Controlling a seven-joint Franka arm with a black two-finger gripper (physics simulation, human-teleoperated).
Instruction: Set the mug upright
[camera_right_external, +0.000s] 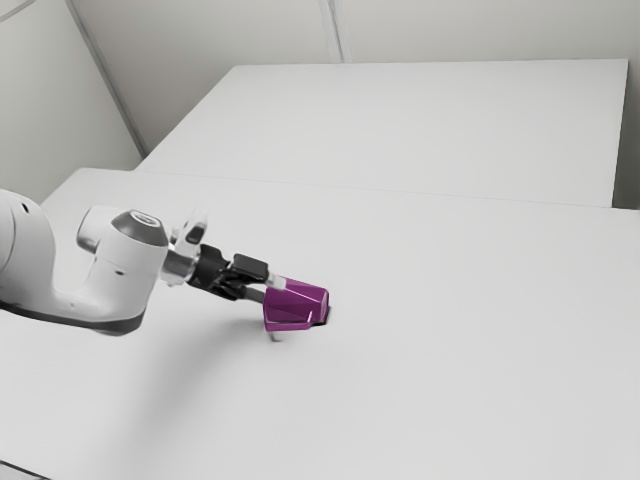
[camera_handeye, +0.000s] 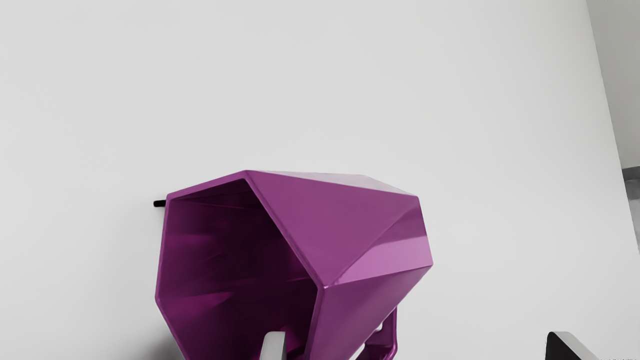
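Observation:
The purple faceted mug (camera_right_external: 297, 305) lies on its side on the table, its mouth facing the arm and its base toward the exterior view's right. My gripper (camera_right_external: 268, 290) is at the mouth end. From the wrist, the mug (camera_handeye: 375, 230) shows its dark hollow inside, and part of its handle (camera_handeye: 390, 337) is visible between the fingers. The gripper (camera_handeye: 419, 345) stands open, its fingers wide apart: one fingertip overlaps the mug's mouth, the other is out past the handle, apart from the mug.
The white table (camera_right_external: 450, 360) extends around the mug, with another white surface (camera_right_external: 420, 130) behind it. A short black piece (camera_handeye: 159, 203) pokes out beside the mug's rim. A small grey piece (camera_right_external: 276, 337) shows just below the mug.

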